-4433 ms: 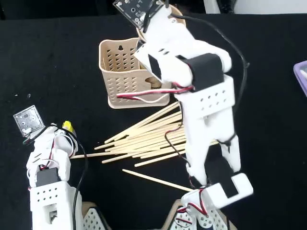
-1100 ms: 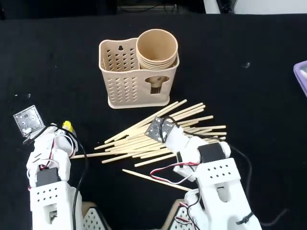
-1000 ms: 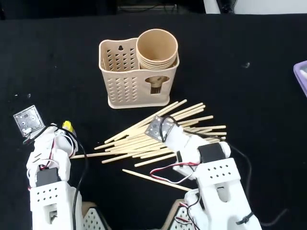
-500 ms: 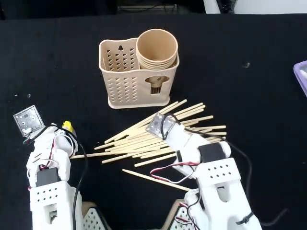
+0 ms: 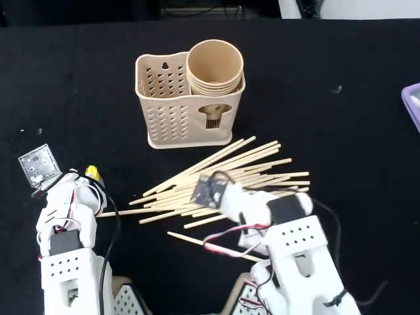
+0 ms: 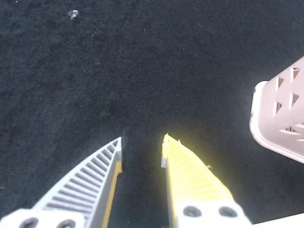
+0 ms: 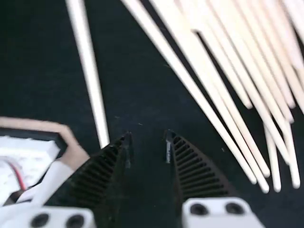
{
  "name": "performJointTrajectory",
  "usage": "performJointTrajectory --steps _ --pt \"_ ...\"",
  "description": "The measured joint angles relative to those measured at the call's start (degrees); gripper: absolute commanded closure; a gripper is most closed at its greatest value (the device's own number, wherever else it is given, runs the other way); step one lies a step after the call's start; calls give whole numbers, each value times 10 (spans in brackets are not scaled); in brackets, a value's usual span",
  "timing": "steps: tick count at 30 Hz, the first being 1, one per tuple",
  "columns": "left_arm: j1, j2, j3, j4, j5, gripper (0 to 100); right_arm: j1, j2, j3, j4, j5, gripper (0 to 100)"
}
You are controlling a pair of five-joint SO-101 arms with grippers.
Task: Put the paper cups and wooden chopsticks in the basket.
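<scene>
On black table, right tool seemingly swung leftward.

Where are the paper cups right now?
In the high view the cups sit stacked in the right compartment of the basket, beyond the pile of chopsticks.

Black table, with a purple container at its right edge and a small pale speck well left of it.
</scene>
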State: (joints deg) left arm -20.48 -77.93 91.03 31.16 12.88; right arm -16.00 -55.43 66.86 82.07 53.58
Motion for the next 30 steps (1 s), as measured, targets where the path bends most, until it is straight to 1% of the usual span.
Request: performJointTrajectory --steps 2,6,9,12,15,17,20,25,30 --pt "0 0 0 0 0 855 -47 0 0 5 -7 871" --pt "0 0 0 0 0 854 -135 0 0 5 -32 792" --pt "0 0 0 0 0 855 -169 15 0 -12 -48 787" --pt "-3 0 0 0 0 855 -178 57 16 -57 -60 787" --pt "-37 0 0 -4 0 854 -179 122 33 -113 -62 787" --pt "-61 0 0 -15 12 852 -179 171 33 -146 -63 787" --pt "-71 0 0 -23 31 852 -179 230 32 -189 -66 787" --pt "-71 0 0 -23 34 852 -180 273 20 -208 -68 827" --pt "-71 0 0 -23 34 852 -179 273 17 -211 -69 828"
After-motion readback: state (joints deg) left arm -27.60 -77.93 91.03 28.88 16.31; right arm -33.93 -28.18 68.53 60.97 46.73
